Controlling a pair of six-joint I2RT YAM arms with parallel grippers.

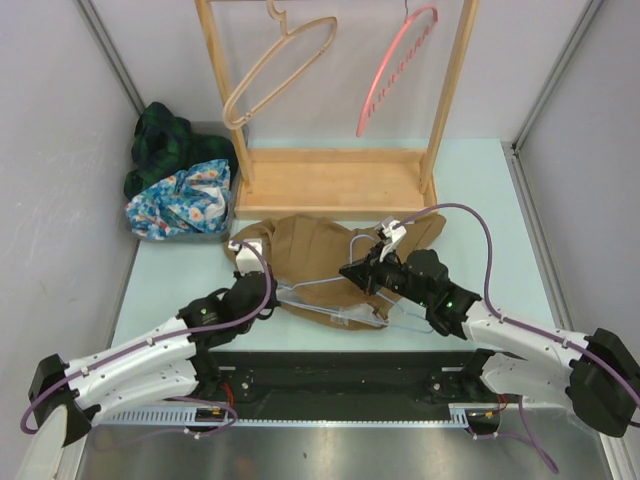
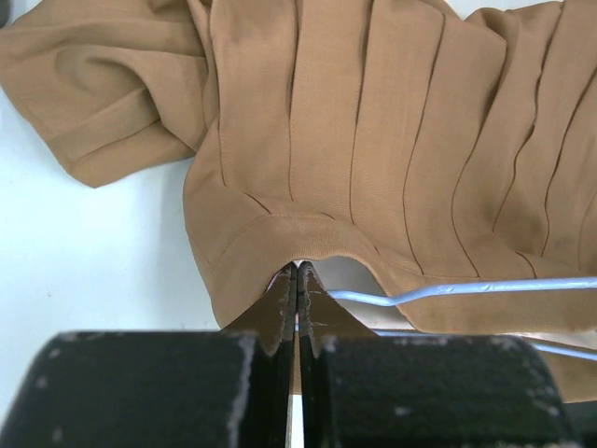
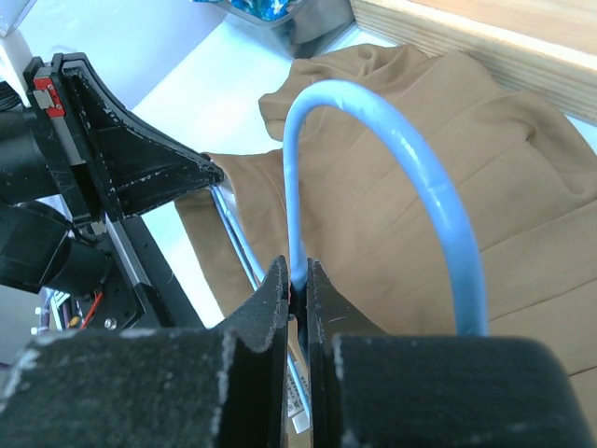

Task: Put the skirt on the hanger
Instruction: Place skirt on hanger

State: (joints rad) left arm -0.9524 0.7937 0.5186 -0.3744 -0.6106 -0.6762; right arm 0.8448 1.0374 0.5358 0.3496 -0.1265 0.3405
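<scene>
Nothing can be read in any of the three views: no words, labels, brand marks, numbers or signs.

A wooden rack (image 1: 330, 180) stands at the pale table's (image 1: 170, 285) back, between grey walls (image 1: 50, 120).
</scene>
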